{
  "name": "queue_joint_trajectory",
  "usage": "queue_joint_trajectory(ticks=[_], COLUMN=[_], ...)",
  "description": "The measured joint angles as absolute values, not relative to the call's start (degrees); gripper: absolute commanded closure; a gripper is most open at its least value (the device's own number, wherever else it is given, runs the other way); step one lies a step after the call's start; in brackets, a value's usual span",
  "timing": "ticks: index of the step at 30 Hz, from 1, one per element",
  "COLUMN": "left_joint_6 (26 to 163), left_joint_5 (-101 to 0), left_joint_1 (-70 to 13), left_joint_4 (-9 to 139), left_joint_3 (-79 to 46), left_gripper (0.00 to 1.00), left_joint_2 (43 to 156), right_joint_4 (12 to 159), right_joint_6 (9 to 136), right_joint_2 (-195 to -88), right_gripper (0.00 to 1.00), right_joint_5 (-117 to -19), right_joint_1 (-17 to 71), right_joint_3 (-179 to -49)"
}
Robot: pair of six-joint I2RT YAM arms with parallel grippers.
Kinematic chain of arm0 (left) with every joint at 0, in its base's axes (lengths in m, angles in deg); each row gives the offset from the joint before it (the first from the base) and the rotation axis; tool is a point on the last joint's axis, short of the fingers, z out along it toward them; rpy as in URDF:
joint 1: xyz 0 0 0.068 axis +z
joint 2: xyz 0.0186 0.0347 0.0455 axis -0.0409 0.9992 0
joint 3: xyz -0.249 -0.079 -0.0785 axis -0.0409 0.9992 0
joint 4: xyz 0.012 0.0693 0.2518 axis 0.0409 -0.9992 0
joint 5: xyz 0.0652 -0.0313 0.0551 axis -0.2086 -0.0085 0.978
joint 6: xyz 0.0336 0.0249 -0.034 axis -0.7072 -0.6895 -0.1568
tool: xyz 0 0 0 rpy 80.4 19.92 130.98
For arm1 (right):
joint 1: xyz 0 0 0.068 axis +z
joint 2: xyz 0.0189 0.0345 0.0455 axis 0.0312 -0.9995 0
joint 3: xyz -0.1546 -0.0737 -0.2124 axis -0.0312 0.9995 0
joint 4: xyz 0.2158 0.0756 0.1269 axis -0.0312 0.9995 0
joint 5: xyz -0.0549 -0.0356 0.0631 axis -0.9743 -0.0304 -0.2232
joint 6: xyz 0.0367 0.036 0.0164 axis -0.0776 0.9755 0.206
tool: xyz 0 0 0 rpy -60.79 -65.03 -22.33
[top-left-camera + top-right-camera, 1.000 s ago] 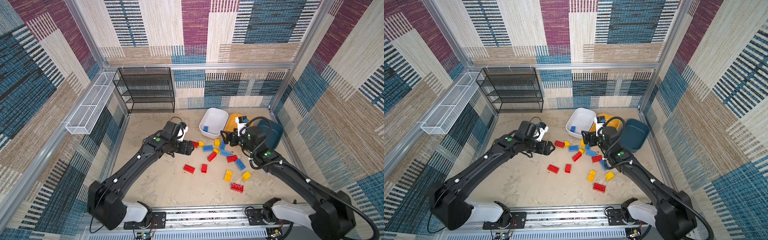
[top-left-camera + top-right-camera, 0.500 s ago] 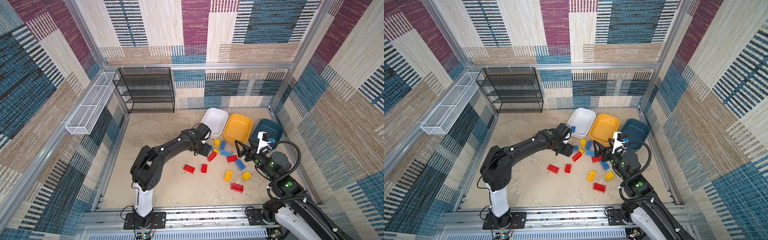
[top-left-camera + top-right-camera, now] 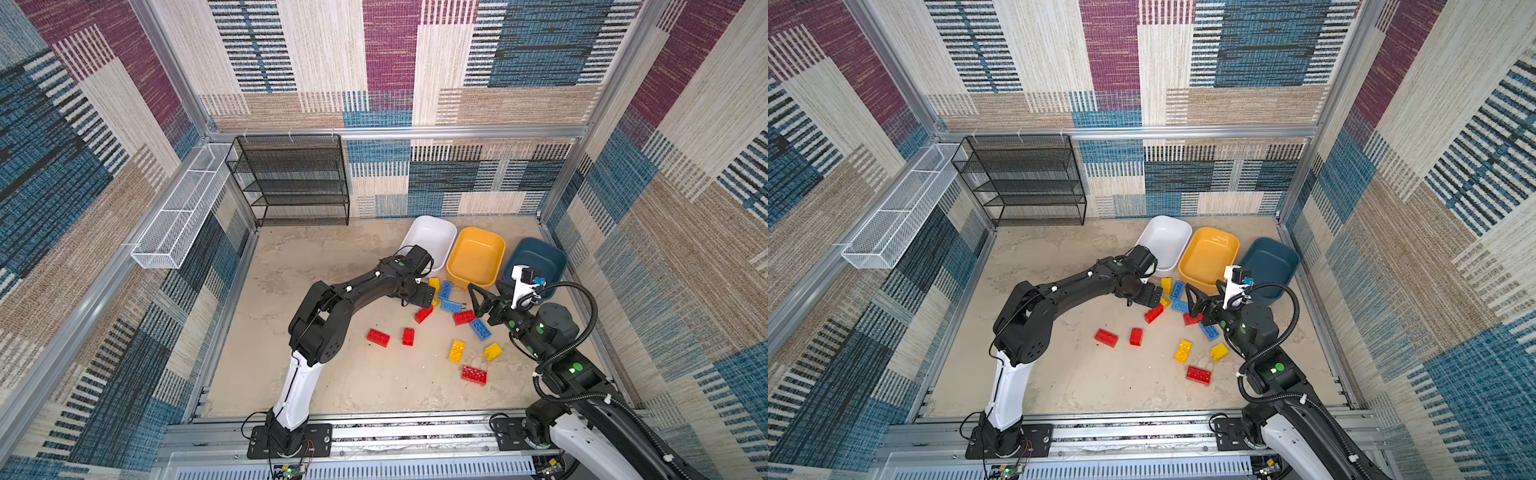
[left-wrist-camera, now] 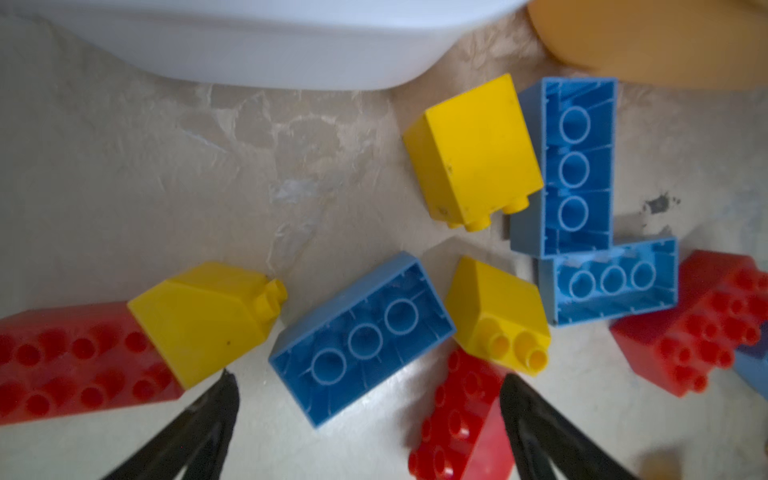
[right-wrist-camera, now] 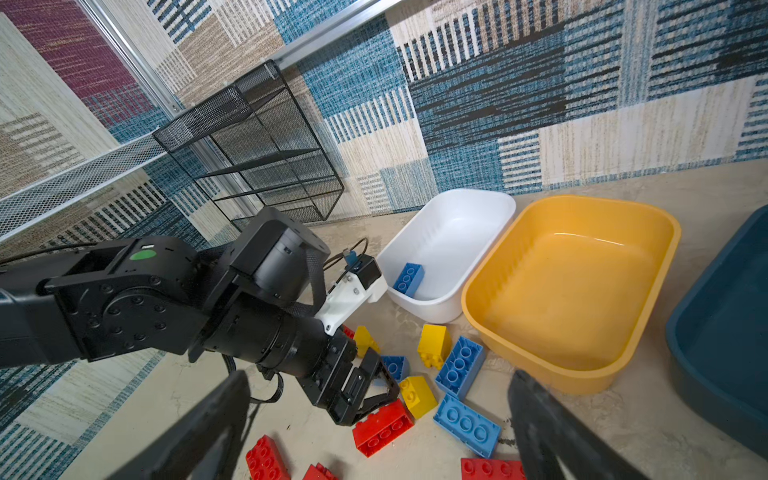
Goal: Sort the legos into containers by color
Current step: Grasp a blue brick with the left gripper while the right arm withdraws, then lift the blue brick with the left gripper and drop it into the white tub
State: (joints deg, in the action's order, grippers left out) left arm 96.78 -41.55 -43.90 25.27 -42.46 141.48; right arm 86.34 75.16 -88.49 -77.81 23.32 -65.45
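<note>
Red, blue and yellow legos lie scattered on the floor in front of three containers: a white tub (image 3: pixel 430 241), a yellow-orange tub (image 3: pixel 476 257) and a teal tub (image 3: pixel 536 259). One blue lego (image 5: pixel 408 279) lies inside the white tub. My left gripper (image 3: pixel 428 295) (image 4: pixel 368 386) hangs open low over the cluster, with an upside-down blue lego (image 4: pixel 361 338) between its fingertips and a red lego (image 4: pixel 461 419) beside one finger. My right gripper (image 3: pixel 484 297) (image 5: pixel 378 374) is open and empty, just right of the cluster, above a red lego (image 3: pixel 464 317).
A black wire-mesh rack (image 3: pixel 291 178) stands at the back left and a white wire basket (image 3: pixel 178 212) hangs on the left wall. Loose legos lie nearer the front: red (image 3: pixel 378 337), yellow (image 3: pixel 456 351), red (image 3: pixel 473 375). The two grippers are close together.
My left gripper has moved right, from the pile's left edge to the bricks by the white tub. My right gripper has drawn back from the tubs toward the near right.
</note>
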Motion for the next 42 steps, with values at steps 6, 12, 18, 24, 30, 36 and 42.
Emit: queue_joint_trajectory(ticks=[6,12,18,24,30,36,42], left_joint_6=[100.34,102.11,102.86,102.94,102.92,102.64,102.38], left_joint_5=[-41.31,-41.22,-37.37,-33.55,-31.89,-30.99,-30.97], left_joint_1=[-44.10,-44.21,-44.30,-44.21,-44.38,-44.36,-44.41], left_joint_4=[25.79,26.73,25.70,24.35,24.13,23.69,23.50], left_joint_3=[-45.91,-46.19,-43.00,-39.44,-38.52,-40.60,-40.66], left_gripper=[0.11,0.12,0.11,0.12,0.12,0.19,0.32], left_joint_2=[144.59,145.07,143.60,140.94,140.30,141.61,142.03], right_joint_4=[86.38,86.41,86.38,86.41,86.38,86.47,86.56], right_joint_6=[75.16,75.16,75.14,75.14,75.12,75.12,75.12], right_joint_2=[-88.45,-88.47,-88.73,-88.82,-88.88,-88.69,-88.47], right_gripper=[0.04,0.05,0.05,0.05,0.06,0.06,0.06], right_joint_5=[-77.81,-77.81,-77.79,-77.77,-77.77,-77.77,-77.77], right_joint_1=[23.32,23.32,23.32,23.32,23.32,23.32,23.32], right_joint_3=[-65.45,-65.45,-65.45,-65.45,-65.45,-65.43,-65.41])
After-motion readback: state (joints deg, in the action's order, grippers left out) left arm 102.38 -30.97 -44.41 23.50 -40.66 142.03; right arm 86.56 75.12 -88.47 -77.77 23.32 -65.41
